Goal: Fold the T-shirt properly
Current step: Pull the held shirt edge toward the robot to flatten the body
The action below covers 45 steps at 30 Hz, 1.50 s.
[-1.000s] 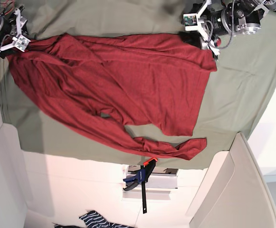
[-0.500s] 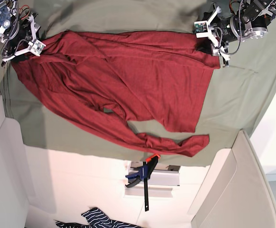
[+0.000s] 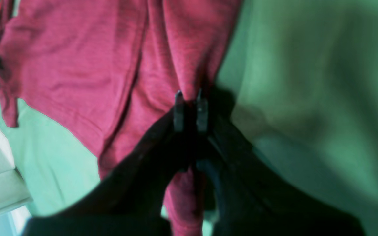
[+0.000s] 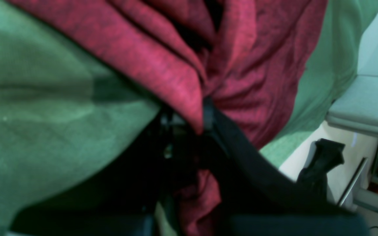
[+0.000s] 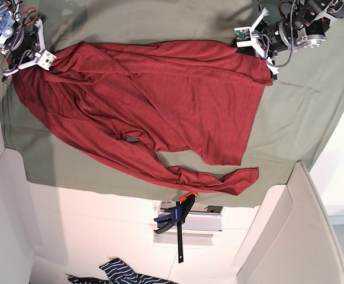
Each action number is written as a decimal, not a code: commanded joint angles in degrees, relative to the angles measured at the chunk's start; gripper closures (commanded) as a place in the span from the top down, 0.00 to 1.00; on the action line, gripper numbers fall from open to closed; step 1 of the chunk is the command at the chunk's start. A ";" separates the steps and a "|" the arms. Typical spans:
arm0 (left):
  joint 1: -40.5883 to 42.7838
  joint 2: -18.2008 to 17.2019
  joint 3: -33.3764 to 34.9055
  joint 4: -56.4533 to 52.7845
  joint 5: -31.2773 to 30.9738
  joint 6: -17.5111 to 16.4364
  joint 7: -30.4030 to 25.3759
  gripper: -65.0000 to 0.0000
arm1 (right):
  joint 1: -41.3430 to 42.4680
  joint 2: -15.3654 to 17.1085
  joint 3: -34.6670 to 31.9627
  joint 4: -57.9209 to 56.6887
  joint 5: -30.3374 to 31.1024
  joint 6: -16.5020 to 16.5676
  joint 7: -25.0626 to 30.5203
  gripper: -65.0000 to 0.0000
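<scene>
We've got the dark red T-shirt (image 5: 154, 100) spread on the green-covered surface (image 5: 302, 112) — left gripper (image 3: 189, 98) and right gripper (image 4: 189, 121) each clenched on a far corner, probably tensioning that edge for folding.

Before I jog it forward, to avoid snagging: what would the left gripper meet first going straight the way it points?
More of the T-shirt it already pinches; the left gripper points across red fabric lying over the green cloth.
</scene>
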 commanded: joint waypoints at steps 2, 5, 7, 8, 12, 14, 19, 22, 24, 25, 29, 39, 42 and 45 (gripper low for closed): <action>-0.79 -0.94 -0.59 0.68 -0.07 0.07 0.87 0.00 | 0.74 0.94 0.37 0.28 -0.35 -0.94 -1.62 0.00; -0.90 -2.01 -0.66 0.76 -0.17 0.04 0.87 0.00 | 0.63 1.18 0.37 1.84 0.00 -1.53 -3.69 0.00; -0.66 -3.61 -0.66 1.53 -1.14 -0.87 1.44 0.00 | -0.33 2.38 0.37 4.37 1.29 -1.55 -4.63 0.00; -0.52 -4.57 -0.66 2.16 -1.86 -1.90 1.97 0.00 | -1.22 3.34 0.37 5.88 1.86 -1.55 -4.83 0.00; 0.26 -8.20 -0.66 4.68 -3.43 -3.15 4.09 0.00 | -4.85 6.73 0.39 11.52 2.21 -1.64 -7.43 0.00; 0.24 -9.90 -0.66 5.62 -4.31 -3.17 4.63 0.00 | -6.05 7.61 0.59 13.31 2.25 -1.95 -8.90 0.00; 2.71 -14.45 -0.63 9.79 -5.86 -4.00 6.88 0.00 | -9.68 9.05 0.66 15.85 2.21 -1.90 -10.38 0.00; 5.90 -17.44 -0.66 12.74 -5.88 -3.93 8.63 0.00 | -12.20 10.29 0.68 18.71 2.23 -1.92 -11.56 0.00; 8.04 -18.95 -0.66 14.12 -5.84 -2.73 9.94 0.00 | -13.77 11.45 0.70 20.79 2.23 -1.92 -12.20 0.00; 9.07 -19.58 -0.66 14.71 -5.84 -1.86 10.78 0.00 | -14.56 12.00 0.70 21.84 2.21 -1.92 -12.76 0.00; 12.76 -21.35 -0.66 16.41 -5.40 -0.92 13.16 0.00 | -17.40 14.34 0.74 25.46 2.40 -1.90 -14.95 0.00; 22.47 -21.97 -0.70 19.69 -1.01 3.32 17.64 0.00 | -24.83 17.94 0.98 30.56 2.67 -1.68 -17.73 0.00; 24.24 -21.97 -0.70 19.96 0.20 3.34 18.01 0.00 | -26.29 17.92 1.03 31.39 2.69 -1.66 -17.73 0.00; 24.72 -21.97 -0.70 19.93 0.20 3.78 18.93 0.00 | -26.93 17.94 1.03 31.85 2.67 -1.68 -17.73 0.00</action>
